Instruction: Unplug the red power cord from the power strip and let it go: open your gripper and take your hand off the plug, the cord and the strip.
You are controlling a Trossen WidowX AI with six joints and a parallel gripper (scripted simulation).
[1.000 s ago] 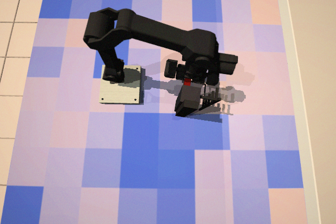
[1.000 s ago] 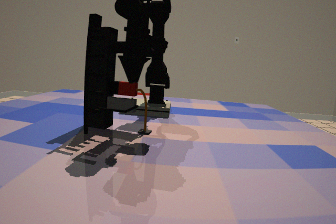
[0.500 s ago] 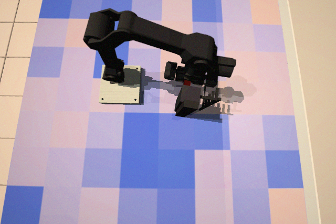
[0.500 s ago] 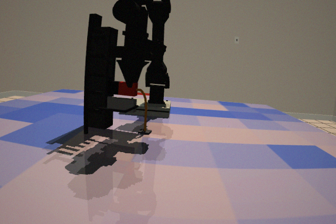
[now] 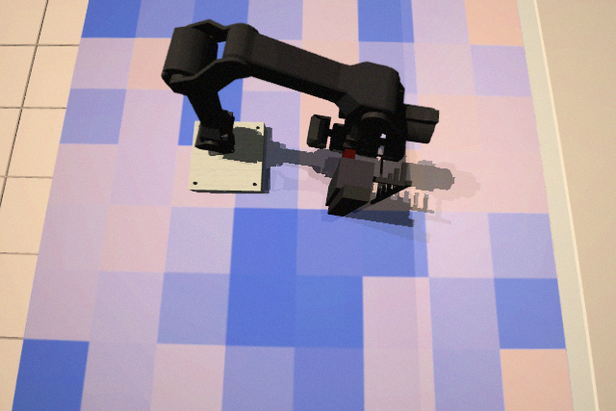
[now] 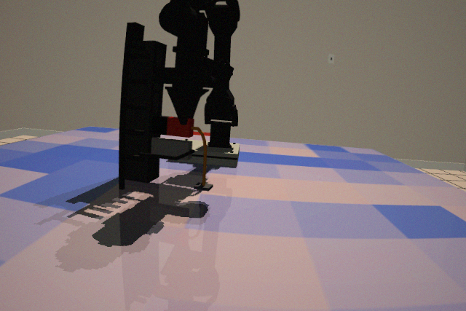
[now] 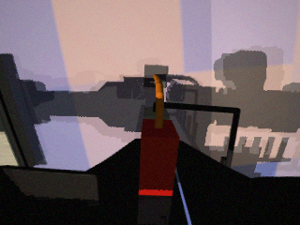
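The black power strip (image 5: 347,199) (image 6: 139,111) stands upright on the checkered mat. The red plug (image 5: 348,153) (image 6: 173,127) (image 7: 158,141) sticks out sideways from it, its end still against the strip. An orange cord (image 6: 203,156) (image 7: 159,105) bends from the plug's back down to a small foot (image 6: 204,186) on the mat. My gripper (image 6: 184,119) (image 7: 157,145) comes down from above and is shut on the red plug, with one dark finger on each side of it in the wrist view.
The arm's pale base plate (image 5: 239,172) (image 6: 229,151) lies left of the strip in the top view. A thin black slatted frame (image 5: 395,182) sits against the strip's right side. The mat's left edge borders the tiled floor.
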